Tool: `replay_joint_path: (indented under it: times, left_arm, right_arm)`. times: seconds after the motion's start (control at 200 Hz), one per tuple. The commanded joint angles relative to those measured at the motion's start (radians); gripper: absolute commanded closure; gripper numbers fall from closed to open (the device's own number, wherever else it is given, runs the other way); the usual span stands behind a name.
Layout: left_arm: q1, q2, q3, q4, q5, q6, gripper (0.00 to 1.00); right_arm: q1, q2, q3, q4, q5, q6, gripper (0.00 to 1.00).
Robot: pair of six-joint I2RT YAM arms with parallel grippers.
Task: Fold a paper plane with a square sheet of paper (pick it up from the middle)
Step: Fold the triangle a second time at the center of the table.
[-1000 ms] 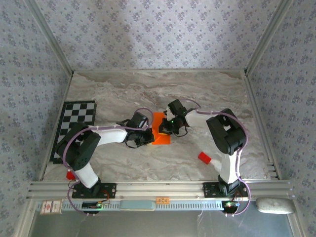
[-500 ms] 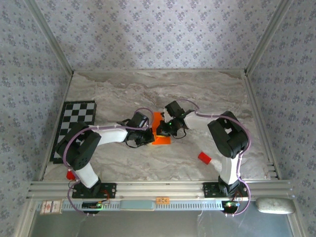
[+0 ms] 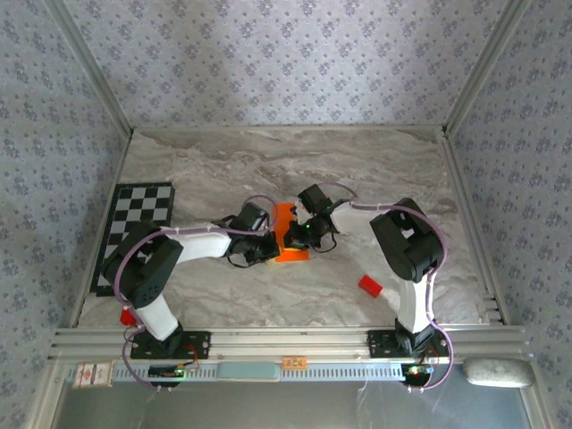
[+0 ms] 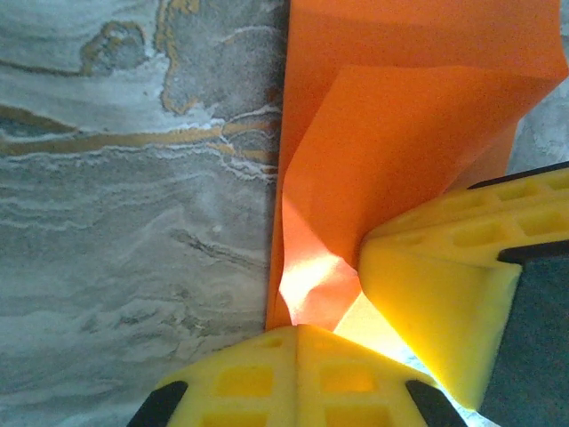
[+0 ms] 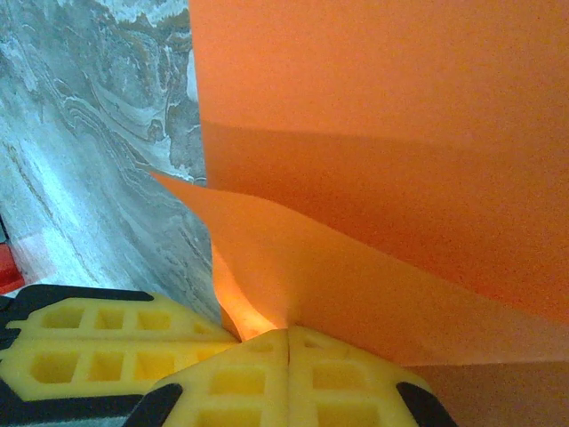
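- Table (image 3: 375,170): marbled top beneath both my claws; the fold has to be pressed flat against it.
- Checkerboard mat (image 3: 134,228): well off to the outer side of my left claw and not needed for this step.
- The square sheet of paper (image 3: 291,253): bright orange and already partly creased. It lies directly between my two claws at the table's middle. In my left wrist view the sheet (image 4: 409,116) runs forward from my fingertips with a raised flap. In my right wrist view the sheet (image 5: 382,107) has a curled layer rising back into my tips.
- Right gripper (image 5: 289,334): jaws together, clamped on that lifted layer (the paper glows where it enters the seam). From above, this claw (image 3: 301,234) is at the sheet's right edge.
- Left gripper (image 4: 298,331): jaws together, seemingly pinching the sheet's near tip, just beside my other claw's yellow fingers (image 4: 444,294).
- Red block (image 3: 370,285): behind and outward of my right claw, well apart.
- Step in hand, as I judge it: laying a flap over. I should anchor with the left, carry the right-hand layer low across the sheet, and align the edges before pressing. I should pull gently, as thin paper tears or slips.
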Motion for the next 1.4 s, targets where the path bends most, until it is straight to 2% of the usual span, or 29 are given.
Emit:
replay_joint_path:
  times: [0.0, 0.88, 1.159, 1.394]
  left_arm:
    - [-0.011, 0.039, -0.017, -0.118, -0.042, -0.001, 1.00]
    - [-0.011, 0.071, -0.015, -0.178, -0.052, -0.006, 1.00]
    - [-0.011, 0.068, 0.045, -0.184, -0.040, 0.015, 1.00]
    - [-0.010, 0.068, 0.060, -0.181, -0.028, 0.022, 1.00]
  right_arm:
    - [-0.027, 0.020, -0.015, -0.049, 0.062, 0.008, 1.00]
    - [-0.289, 0.034, 0.022, -0.026, 0.126, -0.037, 1.00]
    - [-0.241, -0.148, -0.040, 0.009, 0.110, -0.045, 1.00]
    - [-0.130, -0.081, -0.018, 0.022, 0.038, -0.035, 1.00]
